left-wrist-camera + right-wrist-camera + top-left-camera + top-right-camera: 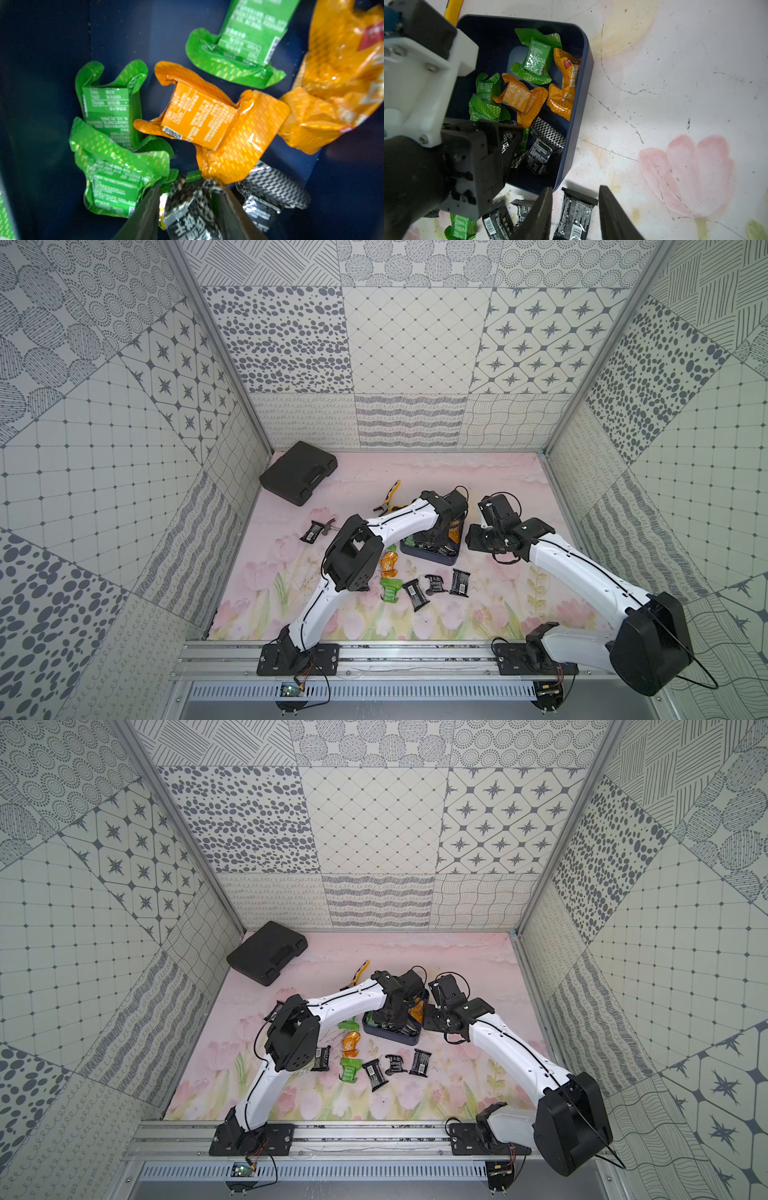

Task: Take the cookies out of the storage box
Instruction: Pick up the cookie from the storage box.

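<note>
Floral mat (415,472) lies bare behind and right of the box (586,83), which sits mid-table with cookies (519,97) inside; more lie in front. Left gripper (190,187) closes around a black cookie (187,212) in the box; right gripper (576,188) hovers beside it, part-open, empty. White print unreadable

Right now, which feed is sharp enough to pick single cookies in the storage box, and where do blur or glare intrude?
Right wrist view: storage box crisp, glare on a green cookie. Left wrist view: middle orange cookie sharp, edge orange cookie and left end effector blurred. Both top views: walls bowed, box mostly behind the left arm.
</note>
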{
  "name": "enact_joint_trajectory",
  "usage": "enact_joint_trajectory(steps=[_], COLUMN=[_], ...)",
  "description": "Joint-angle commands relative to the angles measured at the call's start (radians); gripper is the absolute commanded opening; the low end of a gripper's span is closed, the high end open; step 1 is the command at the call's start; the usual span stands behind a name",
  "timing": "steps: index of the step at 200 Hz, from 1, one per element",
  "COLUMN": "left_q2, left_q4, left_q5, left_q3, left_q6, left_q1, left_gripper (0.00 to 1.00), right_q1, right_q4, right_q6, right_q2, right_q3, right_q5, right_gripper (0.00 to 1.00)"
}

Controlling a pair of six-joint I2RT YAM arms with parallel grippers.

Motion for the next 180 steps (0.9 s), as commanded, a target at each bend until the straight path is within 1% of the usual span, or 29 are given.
enact_joint_trajectory(steps=[1, 14, 49, 56, 94, 137, 180], left_q2=[-0.002, -0.011, -0.033, -0.038, -0.073, -0.131, -0.254], left_q4=[-0.034, -0.029, -0.02, -0.018, -0.005, 0.001, 0.042], left_q5=[-0.047, -0.055, -0.068, -0.068, -0.077, -0.086, -0.083], left_q3=[0.009, 0.009, 0.01, 0.009, 0.009, 0.004, -0.103], left_q6=[0.016, 0.02, 0.027, 0.029, 0.029, 0.03, 0.04], left_q1=[-0.001, 0.0, -0.001, -0.001, 0.0, 0.0, 0.016], left_gripper=[0.42, 0.39, 0.33, 0.31, 0.26, 0.25, 0.25], right_q1=[-0.005, -0.006, -0.006, -0.007, -0.007, -0.007, -0.006], right_q4=[0.017, 0.016, 0.017, 0.017, 0.016, 0.016, 0.017], right_q6=[-0.011, -0.011, -0.008, -0.008, -0.007, -0.009, -0.013], right_q2=[-0.023, -0.024, -0.027, -0.028, -0.032, -0.028, -0.02], right_q3=[0.009, 0.01, 0.009, 0.008, 0.009, 0.018, 0.037], right_q5=[-0.006, -0.008, -0.011, -0.012, -0.015, -0.024, -0.027], right_gripper=[0.41, 0.41, 0.4, 0.4, 0.4, 0.39, 0.39])
